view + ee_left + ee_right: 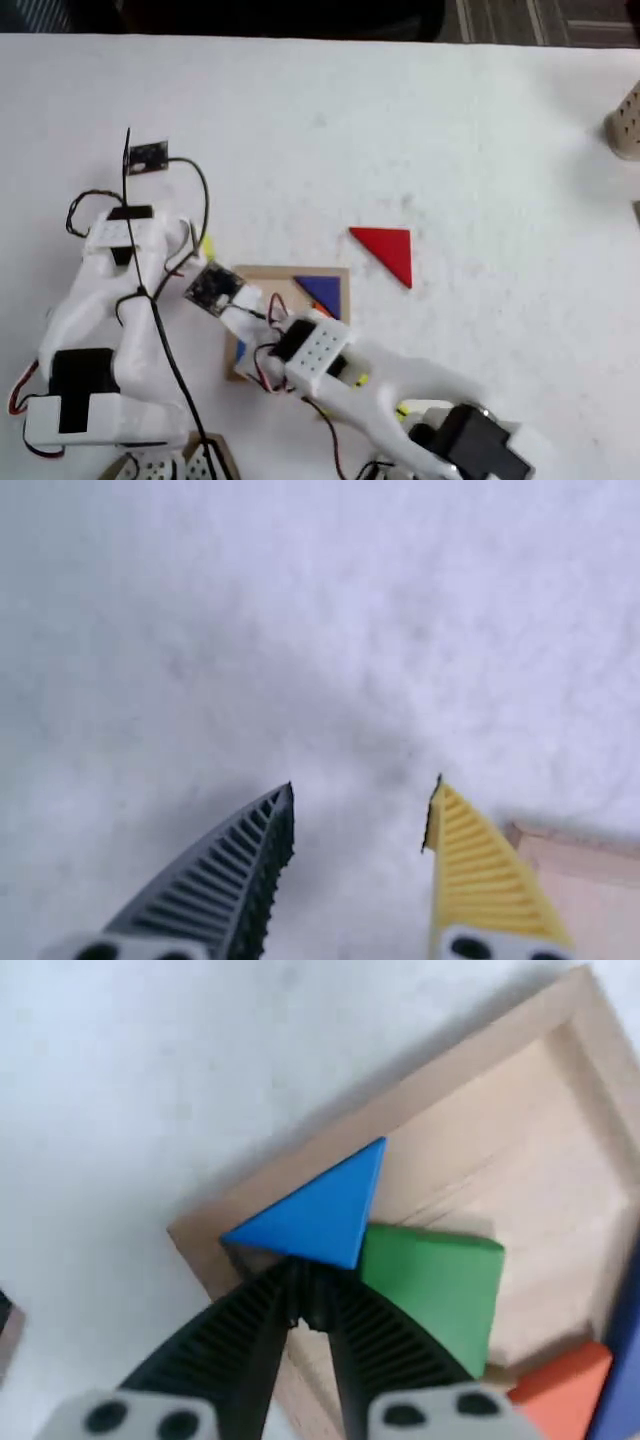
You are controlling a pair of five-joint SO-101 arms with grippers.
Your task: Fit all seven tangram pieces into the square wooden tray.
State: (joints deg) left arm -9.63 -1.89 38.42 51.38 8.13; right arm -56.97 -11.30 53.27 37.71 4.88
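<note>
The square wooden tray [262, 274] lies between my two arms. A red triangle [386, 251] rests on the white table to the tray's right. Inside the tray are a dark blue triangle [322, 290] and an orange piece [322, 310]. In the right wrist view a light blue triangle [310, 1212] sits in a corner of the tray [440, 1095], beside a green piece [432, 1285] and the orange piece [560, 1390]. My right gripper [298, 1285] is shut, its tips against the light blue triangle's edge. My left gripper [360, 815] is open over bare table beside a tray corner [585, 865].
Black cables [160, 330] trail over the left arm. A beige perforated object [626, 122] stands at the table's right edge. Some wooden items [170, 465] lie at the front edge by the left arm's base. The far half of the table is bare white.
</note>
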